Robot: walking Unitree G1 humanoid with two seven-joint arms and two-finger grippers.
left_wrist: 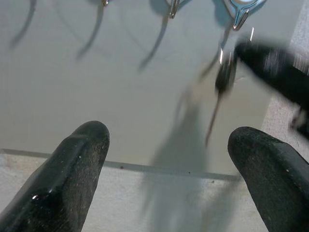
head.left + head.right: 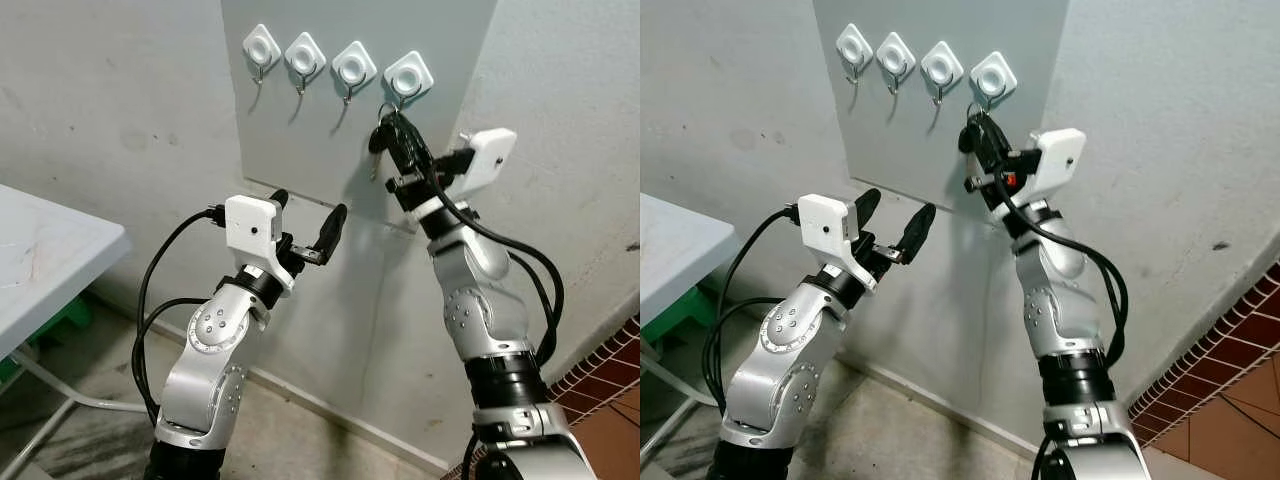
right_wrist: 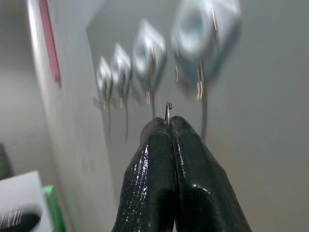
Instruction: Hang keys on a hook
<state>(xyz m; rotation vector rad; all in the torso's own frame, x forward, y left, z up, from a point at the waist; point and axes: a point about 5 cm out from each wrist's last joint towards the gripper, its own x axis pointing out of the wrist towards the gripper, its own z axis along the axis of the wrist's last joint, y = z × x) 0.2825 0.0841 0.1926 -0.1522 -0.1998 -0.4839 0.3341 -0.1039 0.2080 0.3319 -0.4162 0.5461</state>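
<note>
A row of several white hooks is fixed high on a grey wall panel (image 2: 330,150). My right gripper (image 2: 398,128) is raised just below the rightmost hook (image 2: 408,76) and is shut on the keys (image 2: 377,141), which hang dark from its fingers. In the right wrist view the key ring (image 3: 168,108) pokes out between the closed fingertips (image 3: 157,145), a little short of that hook (image 3: 203,34). My left gripper (image 2: 310,206) is open and holds nothing, lower and to the left, in front of the panel's bottom edge. Its wrist view shows the hanging keys (image 1: 224,77) blurred.
A pale table (image 2: 50,250) with a metal leg stands at the left, with something green beneath it. Red-brown floor tiles (image 2: 605,370) lie at the lower right. The wall is close in front of both arms.
</note>
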